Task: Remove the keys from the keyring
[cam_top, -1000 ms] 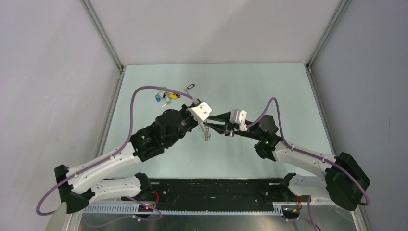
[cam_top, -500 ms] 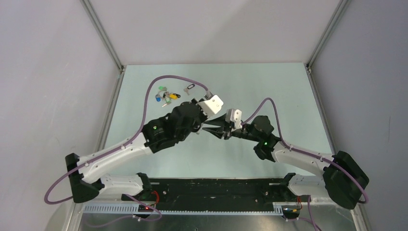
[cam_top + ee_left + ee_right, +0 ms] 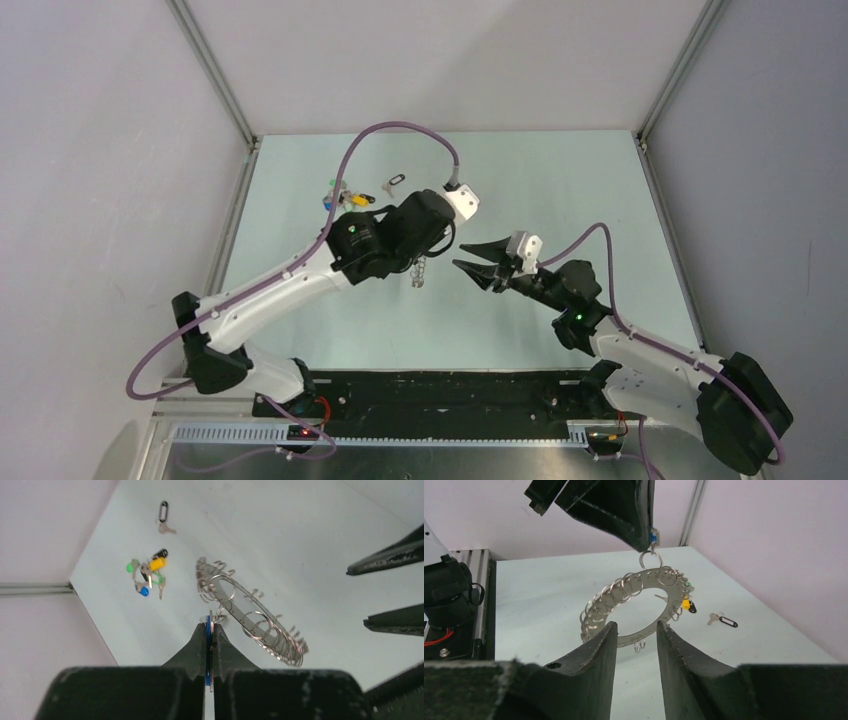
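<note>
The keyring (image 3: 243, 622) is a flat grey metal hoop fringed with many small split rings, and it hangs in the air above the table. A small ring at its top links it to a thin blue key (image 3: 207, 635), seen edge-on. My left gripper (image 3: 210, 626) is shut on that key. The top view shows the keyring (image 3: 421, 270) dangling under the left gripper (image 3: 428, 250). My right gripper (image 3: 462, 256) is open just right of it, touching nothing. In the right wrist view the keyring (image 3: 600, 609) hangs beyond the right gripper (image 3: 637, 626), its lower edge showing between the fingertips.
Several loose keys with green, yellow, blue and black tags (image 3: 345, 198) lie at the table's far left, also visible as a cluster of tagged keys (image 3: 147, 572). One key on a black tag (image 3: 393, 182) lies just beyond them, (image 3: 722, 620) on the right. Walls and frame posts enclose the table.
The left gripper has turned, holding the keyring nearly in place. The right gripper has let go, drawn back to the right and opened wider.
</note>
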Available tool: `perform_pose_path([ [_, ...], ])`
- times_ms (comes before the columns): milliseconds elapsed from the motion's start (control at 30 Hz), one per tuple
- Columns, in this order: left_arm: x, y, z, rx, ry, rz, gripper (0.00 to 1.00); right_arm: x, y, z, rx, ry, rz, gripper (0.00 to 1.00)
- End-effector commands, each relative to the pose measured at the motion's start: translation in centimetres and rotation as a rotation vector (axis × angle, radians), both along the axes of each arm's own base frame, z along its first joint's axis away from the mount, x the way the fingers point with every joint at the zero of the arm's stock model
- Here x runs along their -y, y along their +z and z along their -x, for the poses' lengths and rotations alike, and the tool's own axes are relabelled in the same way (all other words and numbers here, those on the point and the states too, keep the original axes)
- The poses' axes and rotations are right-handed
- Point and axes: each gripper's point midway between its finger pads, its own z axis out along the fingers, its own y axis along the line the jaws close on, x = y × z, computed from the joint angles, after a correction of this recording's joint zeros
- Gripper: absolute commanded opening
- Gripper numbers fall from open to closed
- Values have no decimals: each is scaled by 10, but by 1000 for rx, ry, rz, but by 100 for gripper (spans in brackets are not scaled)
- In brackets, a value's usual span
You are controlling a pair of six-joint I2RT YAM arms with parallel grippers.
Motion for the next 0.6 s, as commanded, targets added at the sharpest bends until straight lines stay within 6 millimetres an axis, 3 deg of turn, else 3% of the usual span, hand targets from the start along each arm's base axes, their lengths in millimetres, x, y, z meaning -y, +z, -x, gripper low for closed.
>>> perform_pose_path([
  [0, 3, -9, 20, -156, -12, -28, 0, 9, 17, 4, 28, -15, -59, 40],
  [233, 7, -34, 34, -334, -16, -110, 0, 15, 18, 9, 33, -17, -64, 41],
  [567, 18, -19, 39, -502, -16, 65, 0, 13, 18, 19, 38, 18, -54, 41],
])
